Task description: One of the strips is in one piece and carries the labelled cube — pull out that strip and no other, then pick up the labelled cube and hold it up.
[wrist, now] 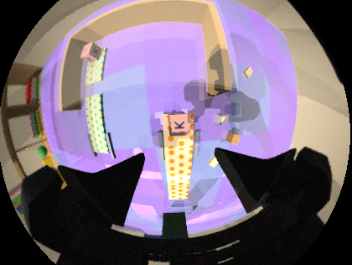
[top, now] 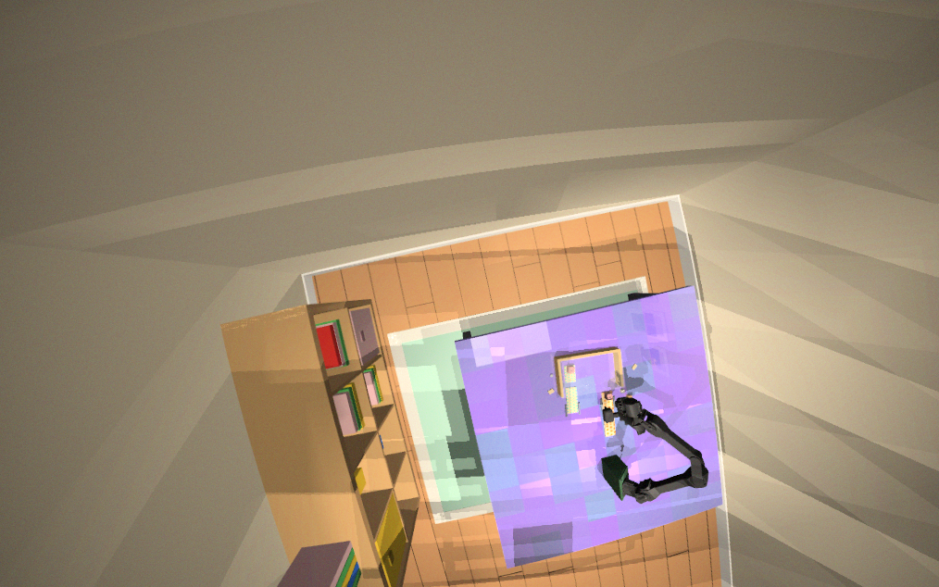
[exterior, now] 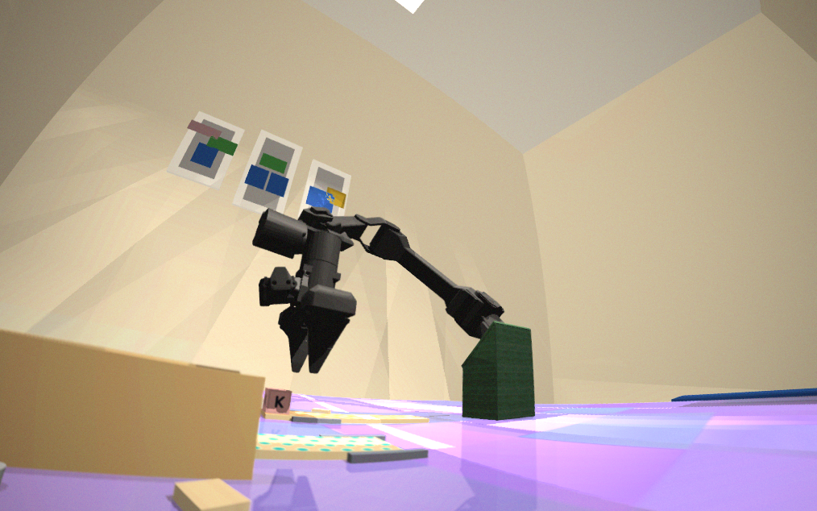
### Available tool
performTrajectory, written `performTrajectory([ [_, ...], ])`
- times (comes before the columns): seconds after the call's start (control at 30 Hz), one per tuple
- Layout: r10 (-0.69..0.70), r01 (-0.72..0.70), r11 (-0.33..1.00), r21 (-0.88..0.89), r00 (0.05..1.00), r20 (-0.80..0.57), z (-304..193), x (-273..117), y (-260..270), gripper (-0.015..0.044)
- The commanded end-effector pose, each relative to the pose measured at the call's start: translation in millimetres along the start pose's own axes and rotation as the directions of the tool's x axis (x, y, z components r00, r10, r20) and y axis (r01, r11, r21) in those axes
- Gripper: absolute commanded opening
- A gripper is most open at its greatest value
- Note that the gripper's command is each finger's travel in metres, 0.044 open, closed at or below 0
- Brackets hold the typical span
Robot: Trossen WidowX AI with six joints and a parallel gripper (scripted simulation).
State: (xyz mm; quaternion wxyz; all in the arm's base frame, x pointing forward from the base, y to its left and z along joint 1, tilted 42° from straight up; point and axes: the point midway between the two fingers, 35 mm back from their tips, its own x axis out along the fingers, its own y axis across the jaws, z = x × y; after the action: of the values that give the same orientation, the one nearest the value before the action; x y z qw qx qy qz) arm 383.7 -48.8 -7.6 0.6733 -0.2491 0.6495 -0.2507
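A black "K" is printed on the pink cube (wrist: 178,124), which sits on the far end of the orange-dotted strip (wrist: 180,165), ahead of and below the tool (exterior: 308,368). The tool hangs above the glossy purple patchwork worktop (exterior: 602,458) with its pointed black fingers spread wide, gripping nothing. To its left lies a teal-dotted strip (wrist: 95,115) carrying a lettered pink cube (wrist: 89,51), partly inside a flat-walled tan frame (wrist: 145,14). Small tan blocks (wrist: 234,137) lie scattered to the right.
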Motion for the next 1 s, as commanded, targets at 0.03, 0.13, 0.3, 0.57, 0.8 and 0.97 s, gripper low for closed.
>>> performTrajectory([
  [0.03,-0.002,0.002,1.000,-0.002,1.000,0.004,18.9,-3.3,-1.9,0.0440],
  [0.13,-0.002,0.002,1.000,-0.002,1.000,0.004,29.0,-5.1,-2.9,0.0440],
  [0.3,-0.002,0.002,1.000,-0.002,1.000,0.004,31.0,-3.3,-3.1,0.0361],
  [0.57,-0.002,0.002,1.000,-0.002,1.000,0.005,31.7,9.8,-3.0,0.0250],
  [0.8,-0.003,0.003,1.000,-0.002,1.000,0.005,31.8,21.3,-2.9,0.0250],
  [0.97,-0.003,0.003,1.000,-0.002,1.000,0.004,31.7,29.5,-3.0,0.0250],
])
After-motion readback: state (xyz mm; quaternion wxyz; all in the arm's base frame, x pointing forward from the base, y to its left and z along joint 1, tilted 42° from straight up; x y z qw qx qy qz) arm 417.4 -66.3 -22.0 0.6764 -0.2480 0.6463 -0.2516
